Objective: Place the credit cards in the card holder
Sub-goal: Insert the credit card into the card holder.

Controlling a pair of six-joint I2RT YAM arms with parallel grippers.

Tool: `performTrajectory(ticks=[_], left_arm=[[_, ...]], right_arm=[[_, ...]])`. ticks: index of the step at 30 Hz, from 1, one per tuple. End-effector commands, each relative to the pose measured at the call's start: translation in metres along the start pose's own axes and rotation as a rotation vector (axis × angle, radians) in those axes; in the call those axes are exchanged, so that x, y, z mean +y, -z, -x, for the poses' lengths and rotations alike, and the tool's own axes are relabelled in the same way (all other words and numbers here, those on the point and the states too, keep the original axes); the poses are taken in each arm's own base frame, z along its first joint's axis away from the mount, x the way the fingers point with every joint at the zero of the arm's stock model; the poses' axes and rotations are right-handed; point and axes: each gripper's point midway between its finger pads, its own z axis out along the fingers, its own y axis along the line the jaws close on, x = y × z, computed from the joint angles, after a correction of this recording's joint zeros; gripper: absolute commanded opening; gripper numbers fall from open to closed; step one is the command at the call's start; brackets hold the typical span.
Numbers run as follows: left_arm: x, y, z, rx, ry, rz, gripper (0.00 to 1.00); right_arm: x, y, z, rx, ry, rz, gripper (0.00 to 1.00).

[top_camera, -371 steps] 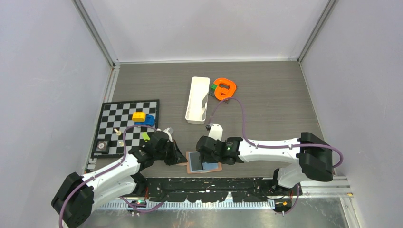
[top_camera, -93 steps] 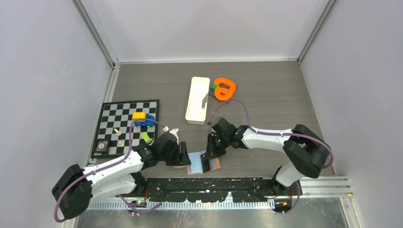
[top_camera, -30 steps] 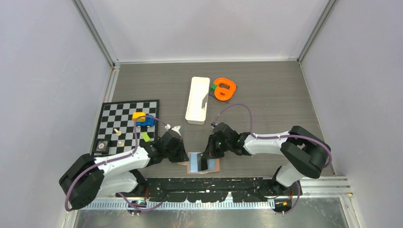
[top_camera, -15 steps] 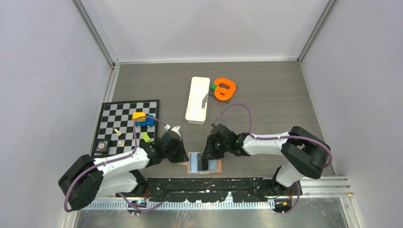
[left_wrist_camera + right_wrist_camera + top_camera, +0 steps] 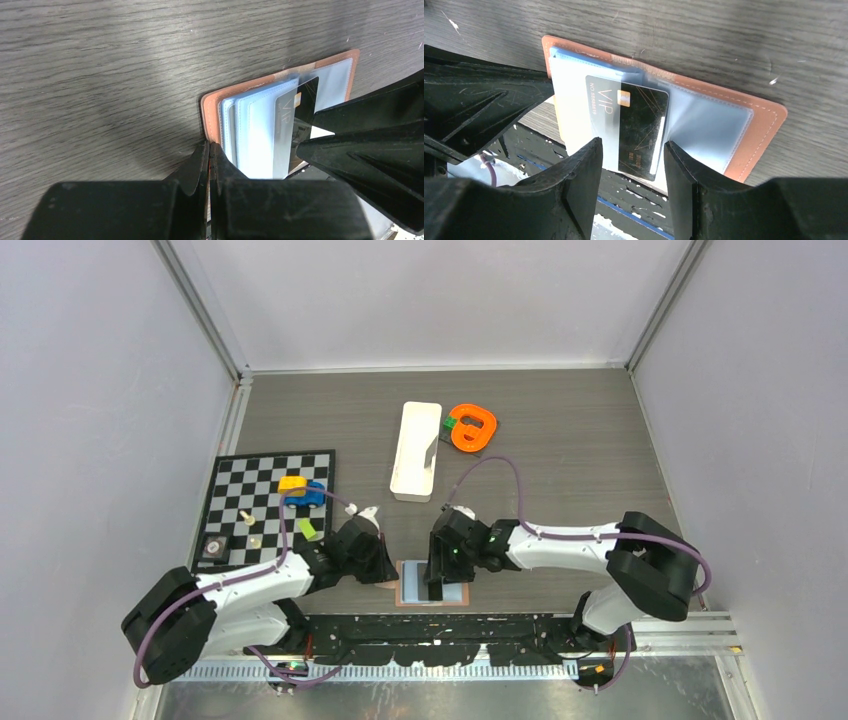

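Gaping empty, the right claw (image 5: 633, 150) could knock the half-in card (image 5: 639, 115) loose; the shut left claw (image 5: 209, 150) maybe pinned the card holder (image 5: 766, 125).

Grey wood-grain table (image 5: 724, 40): matt, fine streaks, few pale specks.
card holder (image 5: 766, 125): tan leather-like cover, smooth, low sheen, stitched line along edge.
Inside it, lining (image 5: 574, 95): pale blue-grey, soft matt.
sleeves (image 5: 714, 120): thin clear plastic, glossy, slightly cloudy.
card (image 5: 639, 120): black plastic, glossy, gold print and fine gold lines, left part dulled under clear sleeve.
left gripper (image 5: 208, 150), right gripper (image 5: 631, 147): hard black plastic, matt, scuffed, pale scratches.
tray (image 5: 397, 460), far centre: white plastic, smooth, slight gloss.
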Motion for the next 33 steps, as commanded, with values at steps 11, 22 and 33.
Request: performTrajectory(ticks=[11, 22, 33], left_arm=[[0.019, 0.0, -0.024, 0.066, 0.005, 0.037, 0.0], [0.022, 0.008, -0.017, 0.016, 0.012, 0.045, 0.0], [0.019, 0.023, -0.004, -0.037, -0.049, 0.047, 0.67]], right_arm=[[0.061, -0.008, 0.006, -0.054, 0.02, 0.092, 0.5], [0.055, 0.01, 0.021, -0.129, 0.142, -0.037, 0.53], [0.014, 0.091, 0.114, -0.326, 0.175, -0.238, 0.66]])
